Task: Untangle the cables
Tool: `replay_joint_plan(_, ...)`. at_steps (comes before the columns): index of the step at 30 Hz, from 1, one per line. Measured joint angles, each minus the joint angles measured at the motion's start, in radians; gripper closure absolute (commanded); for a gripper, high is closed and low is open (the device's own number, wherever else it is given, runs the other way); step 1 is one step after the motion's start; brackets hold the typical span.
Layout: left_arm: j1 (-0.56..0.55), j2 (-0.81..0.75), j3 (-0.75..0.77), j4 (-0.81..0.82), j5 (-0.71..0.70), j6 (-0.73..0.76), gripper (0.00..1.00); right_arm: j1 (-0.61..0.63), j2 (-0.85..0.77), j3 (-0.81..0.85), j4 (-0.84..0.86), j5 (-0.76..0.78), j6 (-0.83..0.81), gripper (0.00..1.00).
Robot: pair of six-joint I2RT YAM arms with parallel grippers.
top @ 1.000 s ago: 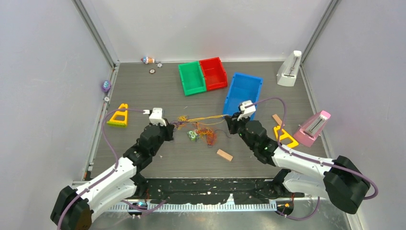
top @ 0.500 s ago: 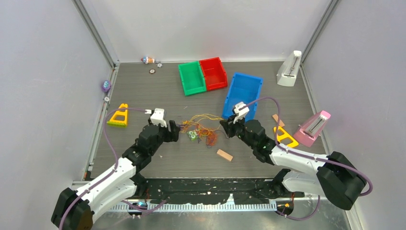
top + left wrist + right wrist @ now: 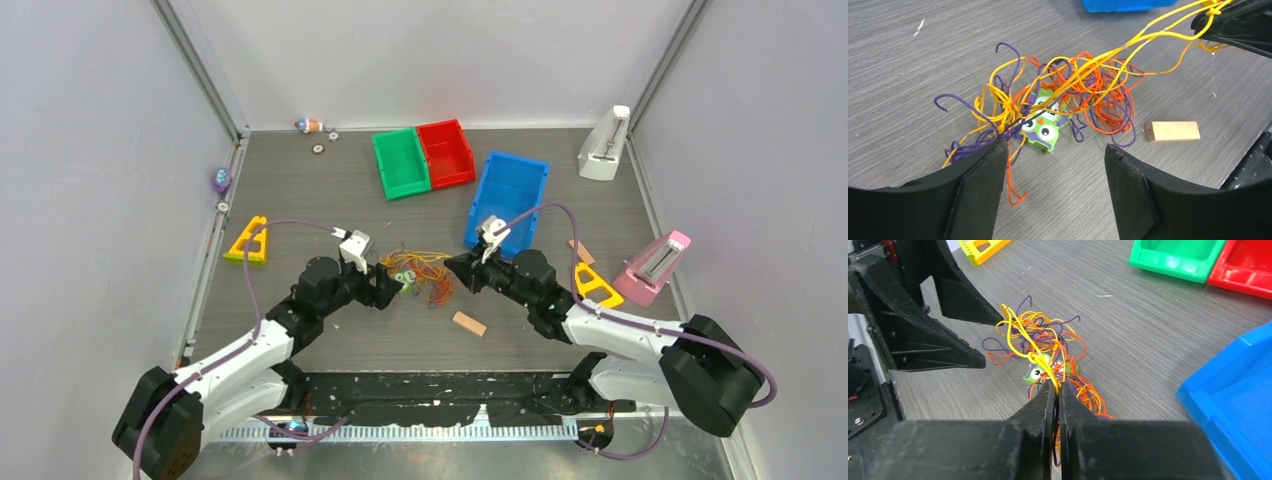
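The cables [image 3: 420, 272] lie as a loose tangle of orange, yellow and purple wires in the middle of the table, draped over a small green owl toy [image 3: 1044, 128]. My left gripper [image 3: 1055, 155] is open just short of the tangle, with nothing between its fingers; an orange loop lies by its left finger. My right gripper [image 3: 1057, 385] is shut on a few yellow strands [image 3: 1020, 342] that run taut from the tangle [image 3: 1048, 350] up into its jaws. In the top view the left gripper [image 3: 390, 288] and right gripper [image 3: 455, 268] face each other across the tangle.
A wooden block [image 3: 468, 323] lies just right of the tangle. Green [image 3: 400, 163], red [image 3: 446, 152] and blue [image 3: 507, 197] bins stand behind. Yellow triangle frames [image 3: 248, 240] [image 3: 597, 285] and two metronomes [image 3: 605, 145] [image 3: 655, 268] sit at the sides.
My left gripper has opened, let go of the cables and moved right toward the tangle. My right gripper moved left with the yellow strands, and the stretched cables slackened.
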Motion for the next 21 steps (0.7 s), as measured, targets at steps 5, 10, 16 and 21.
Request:
replay_joint_plan(5, -0.002, -0.001, 0.003, 0.003, 0.032, 0.004, 0.32, 0.0, 0.038, 0.01, 0.011, -0.056, -0.001, 0.94)
replay_joint_plan(10, -0.002, -0.09, -0.01, 0.03, 0.031, 0.005, 0.31, 0.0, 0.073, 0.032, 0.008, -0.09, -0.001, 0.94)
replay_joint_plan(16, -0.011, -0.128, -0.049, 0.121, 0.099, 0.023, 0.31, 0.0, 0.085, 0.045, 0.006, -0.123, -0.002, 0.94)
replay_joint_plan(21, -0.074, -0.089, -0.05, 0.135, 0.104, 0.056, 0.2, 0.0, 0.107, 0.046, 0.014, -0.183, -0.003, 0.91)
